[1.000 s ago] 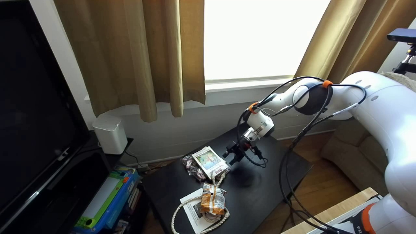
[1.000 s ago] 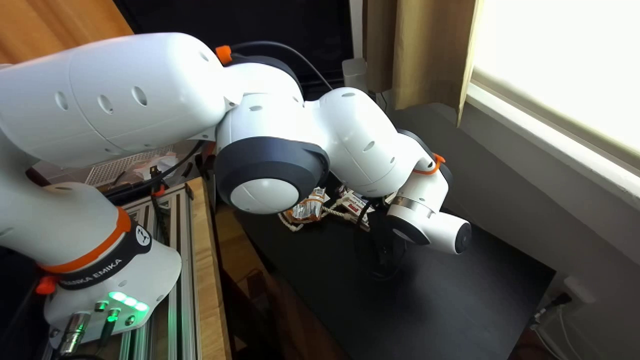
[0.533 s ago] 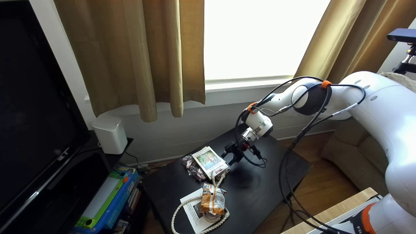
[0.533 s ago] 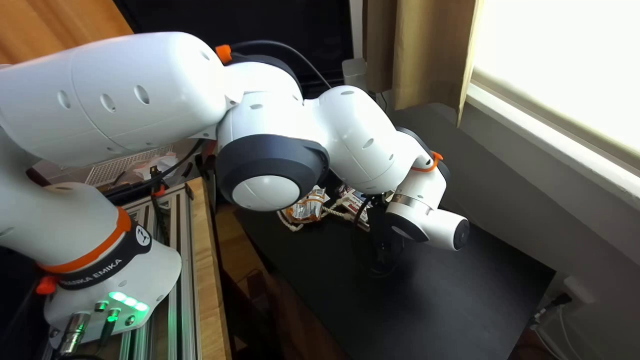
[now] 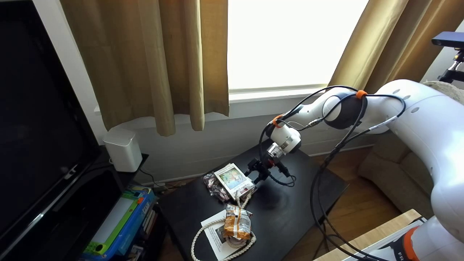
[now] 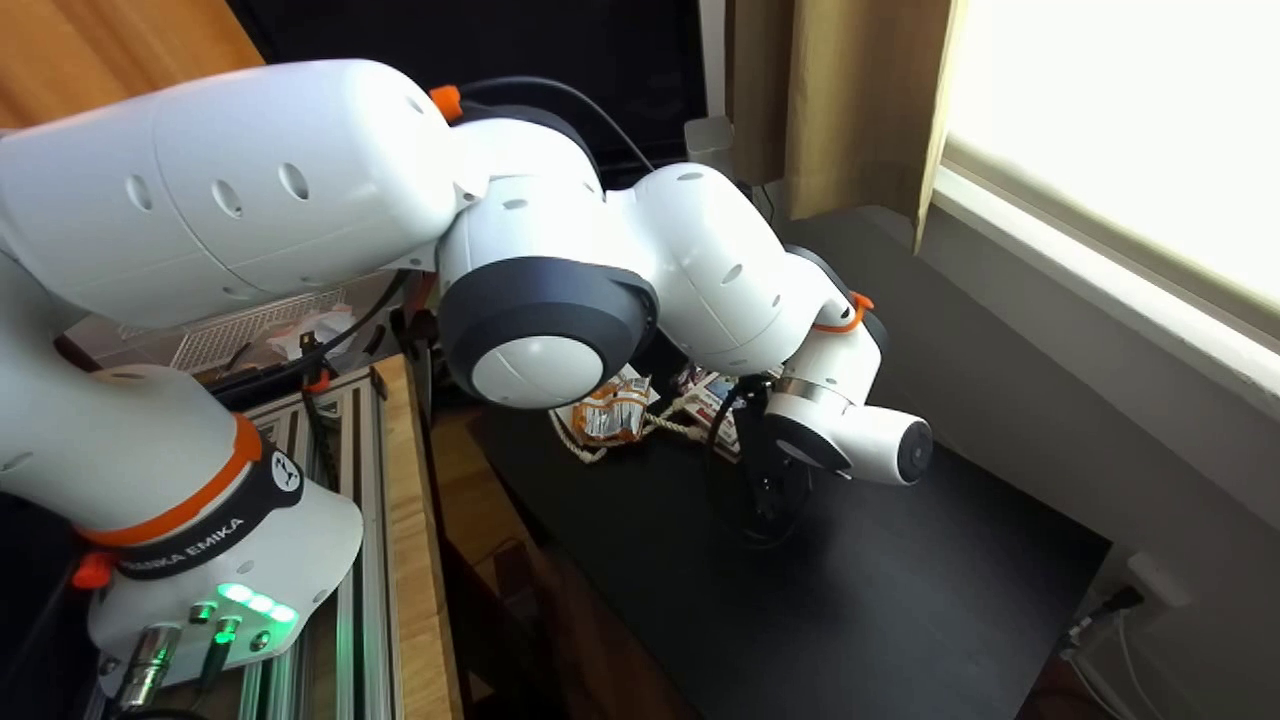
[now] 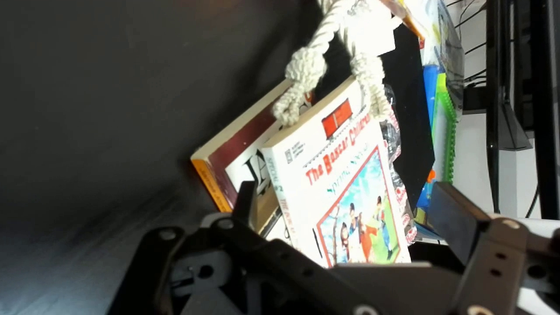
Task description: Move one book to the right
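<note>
Against knotted rope (image 7: 306, 67), rectangular book (image 7: 337, 179).

And daylight is being poured in through the far window (image 5: 295, 43), washed to blank white; the worktop (image 5: 301, 192) is dimly lit, softly shadowed; in the wrist view, book (image 7: 337, 179) and rope (image 7: 306, 68) are bleached.

Top book (image 7: 334, 179), wrist view: title "The Boxcar Children", red; below it "Spring", green, following word blurred; spine (image 7: 282, 199) partly legible, "THE" included; corner print too small to read. Lower book (image 7: 243, 153): large black letters, apparently "JA", remainder covered; orange spine (image 7: 212, 188), print illegible. Wrappers (image 7: 401, 197): red printing, illegible. Arm base (image 6: 215, 530), in an exterior view: "FRANKA EMIKA", white on black, first letter indistinct; round emblem (image 6: 286, 470) beside. Arm base (image 5: 401, 250), in an exterior view: "FR", remainder cut off.
</note>
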Action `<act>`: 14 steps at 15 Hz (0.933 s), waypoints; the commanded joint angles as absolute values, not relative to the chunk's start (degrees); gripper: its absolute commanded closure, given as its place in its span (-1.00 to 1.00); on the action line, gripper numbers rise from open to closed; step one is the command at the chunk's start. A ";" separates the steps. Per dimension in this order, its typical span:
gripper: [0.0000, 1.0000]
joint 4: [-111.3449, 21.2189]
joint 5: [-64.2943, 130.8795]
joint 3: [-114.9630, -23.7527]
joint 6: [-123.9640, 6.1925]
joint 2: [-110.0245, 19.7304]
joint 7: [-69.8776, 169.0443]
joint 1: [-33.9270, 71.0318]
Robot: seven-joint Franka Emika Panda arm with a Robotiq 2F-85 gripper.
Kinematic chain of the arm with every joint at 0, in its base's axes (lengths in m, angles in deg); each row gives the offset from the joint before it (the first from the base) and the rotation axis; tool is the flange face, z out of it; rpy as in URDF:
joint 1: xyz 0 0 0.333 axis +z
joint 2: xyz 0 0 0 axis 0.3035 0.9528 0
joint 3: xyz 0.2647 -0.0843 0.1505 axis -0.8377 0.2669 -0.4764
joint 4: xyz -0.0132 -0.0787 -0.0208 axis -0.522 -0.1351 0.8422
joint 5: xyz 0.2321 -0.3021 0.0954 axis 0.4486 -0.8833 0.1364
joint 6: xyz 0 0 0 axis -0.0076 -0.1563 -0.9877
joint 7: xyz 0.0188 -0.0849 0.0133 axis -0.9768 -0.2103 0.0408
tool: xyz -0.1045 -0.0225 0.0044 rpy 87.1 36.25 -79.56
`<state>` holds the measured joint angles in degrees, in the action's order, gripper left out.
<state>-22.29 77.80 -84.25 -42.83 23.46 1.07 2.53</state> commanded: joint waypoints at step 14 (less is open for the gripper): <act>-0.57 -24.31 81.63 -81.19 -41.83 23.52 -0.90 4.79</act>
